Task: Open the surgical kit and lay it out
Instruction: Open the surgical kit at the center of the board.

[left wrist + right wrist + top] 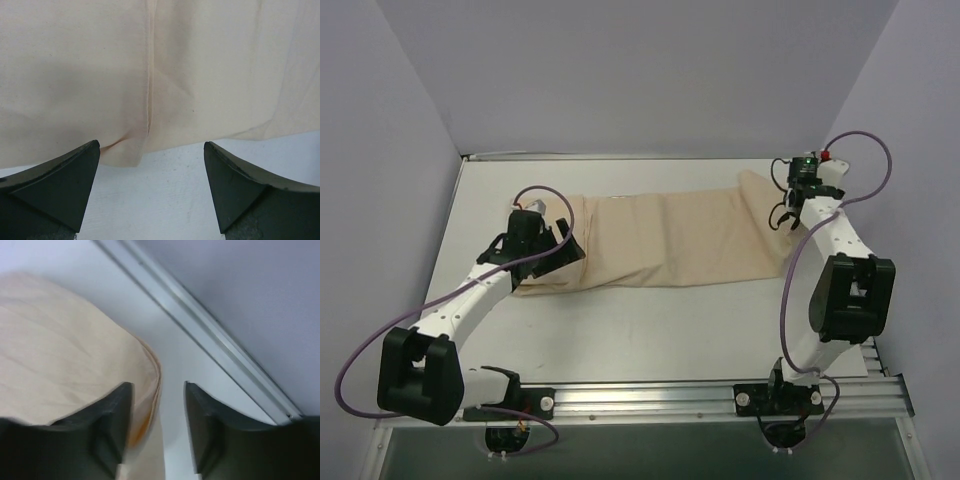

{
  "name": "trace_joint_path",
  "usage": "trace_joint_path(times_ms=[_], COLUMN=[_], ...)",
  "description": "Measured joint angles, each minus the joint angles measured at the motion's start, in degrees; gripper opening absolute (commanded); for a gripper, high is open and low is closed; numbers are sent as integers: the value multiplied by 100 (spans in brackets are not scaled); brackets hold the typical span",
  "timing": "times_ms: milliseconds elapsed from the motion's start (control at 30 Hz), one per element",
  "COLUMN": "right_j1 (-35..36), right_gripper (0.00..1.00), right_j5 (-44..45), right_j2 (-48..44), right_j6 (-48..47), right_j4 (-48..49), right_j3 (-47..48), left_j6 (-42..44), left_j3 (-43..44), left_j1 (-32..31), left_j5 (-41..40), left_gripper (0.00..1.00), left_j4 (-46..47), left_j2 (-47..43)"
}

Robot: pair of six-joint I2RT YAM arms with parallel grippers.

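The surgical kit's beige cloth wrap (670,240) lies stretched in a long band across the white table (650,330). No tray or instruments show; they are hidden or out of view. My left gripper (563,238) sits at the band's left end. In the left wrist view it (151,144) stands wide open, with the cloth's hem (75,75) reaching in between the fingertips and bare table below it. My right gripper (782,215) is at the raised right end. There its jaws (157,385) are apart, and the cloth's folded edge (60,350) rests against the left finger (117,415), unclamped.
A metal rail (200,325) runs along the table's far edge right beside my right gripper, with the grey wall behind it. An aluminium bar (650,400) carries both arm bases at the near edge. Grey walls close in on both sides.
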Motion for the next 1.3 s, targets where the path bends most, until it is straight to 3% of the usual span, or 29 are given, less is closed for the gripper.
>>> trace_joint_path(times_ms=[33,100,233,433,633,933,1067,1100,1167,1200,1300], right_j1=[-251,-459,-317,442,787,826,835,837,852,870,903], right_gripper=[64,72,74,74,74,73,73,73,73,73,73], right_j5=[116,243,275,4,-1497,-2667,-2889,-2935,-3023,-3056,-3106], right_j2=[0,0,-9,-442,-1342,-1298,-1401,-1434,-1508,-1554,-1683], right_j6=[-50,-122,-278,-409,-354,-356,-369,-378,-385,-385,-385], right_j4=[-42,-114,-219,-219,417,857,927,927,935,949,1047], right_j3=[109,208,223,186,-654,-881,-1071,-1093,-1106,-1110,-1132], left_j6=[-2,7,98,210,326,321,260,258,247,264,291], left_j3=[2,59,356,752,1099,2002,2015,2015,2015,2015,2015], left_j1=[0,0,-2,-87,-356,-1113,-1202,-1202,-1198,-1187,-1152], left_j5=[7,7,-7,-164,-557,-1779,-2135,-2212,-2330,-2365,-2474], left_gripper=[94,94,94,95,94,100,73,51,36,24,13], left_j4=[-4,-59,-216,-345,-627,-1255,-1438,-1484,-1550,-1574,-1602], left_j2=[28,146,507,957,1508,2824,2900,2920,2946,2951,2938])
